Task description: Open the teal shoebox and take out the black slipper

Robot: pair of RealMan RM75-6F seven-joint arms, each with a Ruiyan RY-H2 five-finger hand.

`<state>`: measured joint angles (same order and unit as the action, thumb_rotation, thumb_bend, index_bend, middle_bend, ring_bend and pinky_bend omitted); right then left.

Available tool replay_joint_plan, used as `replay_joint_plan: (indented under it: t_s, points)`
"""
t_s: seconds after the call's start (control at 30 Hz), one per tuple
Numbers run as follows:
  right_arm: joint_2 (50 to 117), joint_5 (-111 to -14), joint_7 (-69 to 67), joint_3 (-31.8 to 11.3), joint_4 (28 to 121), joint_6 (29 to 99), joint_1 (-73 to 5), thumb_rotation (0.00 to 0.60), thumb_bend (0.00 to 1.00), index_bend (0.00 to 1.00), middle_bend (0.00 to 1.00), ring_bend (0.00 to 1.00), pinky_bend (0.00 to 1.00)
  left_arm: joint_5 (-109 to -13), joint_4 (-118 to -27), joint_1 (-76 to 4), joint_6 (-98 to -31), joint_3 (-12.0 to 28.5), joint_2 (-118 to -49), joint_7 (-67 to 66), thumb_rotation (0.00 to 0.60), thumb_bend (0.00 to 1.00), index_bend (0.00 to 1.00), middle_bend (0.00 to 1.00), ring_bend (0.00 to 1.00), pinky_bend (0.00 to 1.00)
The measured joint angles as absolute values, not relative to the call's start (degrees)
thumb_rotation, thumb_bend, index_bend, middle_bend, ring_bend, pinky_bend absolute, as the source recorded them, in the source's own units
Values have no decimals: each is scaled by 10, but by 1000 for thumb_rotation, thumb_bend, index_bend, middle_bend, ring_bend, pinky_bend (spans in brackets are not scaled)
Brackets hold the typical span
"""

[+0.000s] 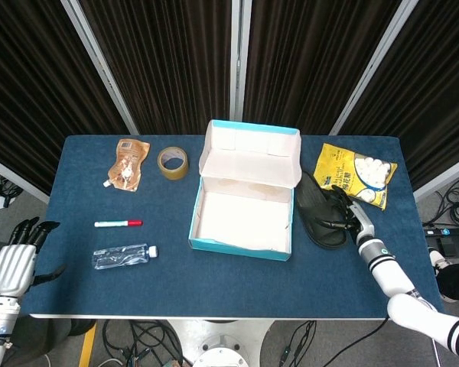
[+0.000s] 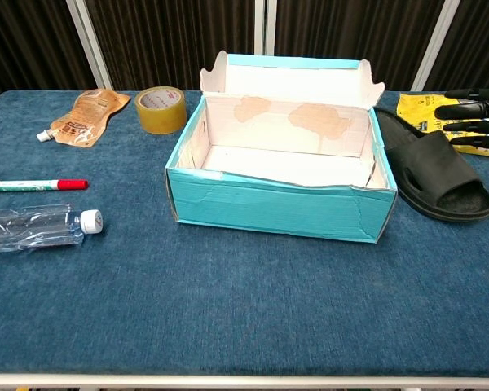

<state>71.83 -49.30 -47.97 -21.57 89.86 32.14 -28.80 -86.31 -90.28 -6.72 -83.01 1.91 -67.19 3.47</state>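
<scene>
Your teal shoebox point(image 1: 243, 222) sits open near the middle of the blue table point(image 1: 214, 283), its lid folded back and upright behind it, and the inside you can see holds only pale lining. The black slipper point(image 2: 436, 173) is out of the box: it lies flat on the table, sole down, just beside the box's right wall, its open toe end facing the front edge in the chest view. Your right hand point(image 1: 346, 208) is at the slipper's far side, with its dark fingers point(image 2: 471, 114) stretched out and apart over the slipper's outer edge; they are not wrapped around it, and you cannot tell from either view whether they touch it. Behind that hand lies a yellow snack bag point(image 1: 355, 173), near the table's back right corner. Your left hand point(image 1: 15, 260) hangs off the table's left front corner, well apart from everything, fingers spread and holding nothing. On the left half of the table you have a brown spouted pouch point(image 1: 128, 163) and a roll of tan tape point(image 1: 173, 163) toward the back, then a red-capped white marker point(image 1: 118, 223), and nearest the front a clear plastic bottle point(image 1: 124, 256) lying on its side.
</scene>
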Motion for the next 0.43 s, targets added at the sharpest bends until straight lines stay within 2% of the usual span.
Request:
replay_joint_plan:
  t_s: [0.13, 0.2, 0.3, 0.43]
  points:
    - [703, -585, -476, -215, 914, 335, -265, 600, 67, 0, 0, 0, 0, -861, -903, -65, -839, 24, -672, 27, 600, 162, 163, 171, 69, 69]
    - [694, -650, -458, -209, 920, 370, -247, 600, 96, 17, 23, 0, 5, -860, -902, -65, -840, 25, -674, 24, 600, 161, 163, 171, 69, 69]
    - [679, -729, -407, -194, 925, 453, -214, 600, 107, 49, 62, 0, 22, -858, -900, -66, -840, 26, -677, 15, 600, 161, 163, 171, 69, 69]
    - [659, -776, -293, -169, 934, 578, -164, 600, 108, 50, 68, 0, 23, -855, -897, -66, -842, 28, -682, 3, 600, 162, 163, 171, 69, 69]
